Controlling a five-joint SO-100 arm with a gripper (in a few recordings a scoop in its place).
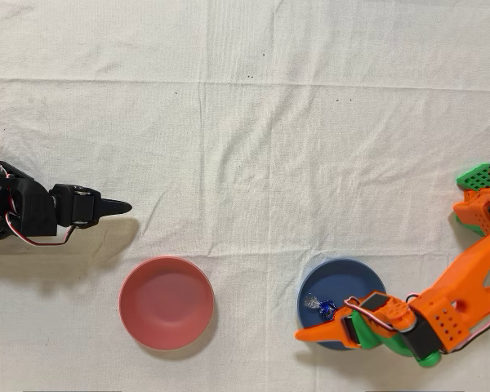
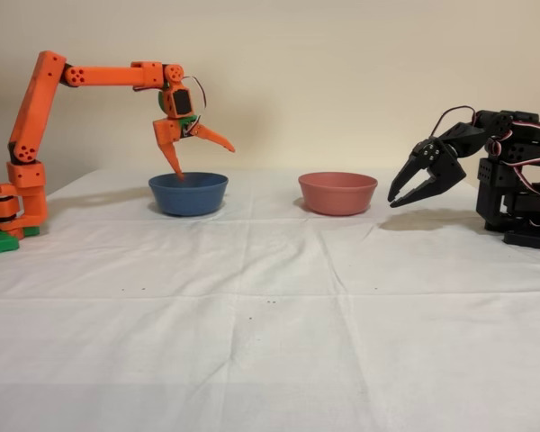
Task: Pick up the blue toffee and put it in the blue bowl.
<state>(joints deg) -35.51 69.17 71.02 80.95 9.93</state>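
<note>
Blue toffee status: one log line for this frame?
blue toffee: inside blue bowl | gripper: open, above bowl, holding nothing | pinkish-red bowl: no sweet inside

In the overhead view the toffee [image 1: 326, 308] is lying inside the bowl [image 1: 343, 273], seemingly toward its nine o'clock side. The tool [image 1: 331, 325] is hanging over that bowl's six o'clock rim. The other bowl [image 1: 166, 303] is sitting well apart at nine o'clock on the desk [image 1: 245, 147].

Tabletop robot lab setup, creased white cloth [image 2: 279, 351] over table, bare beige wall [image 2: 342, 72], two small arms
</note>
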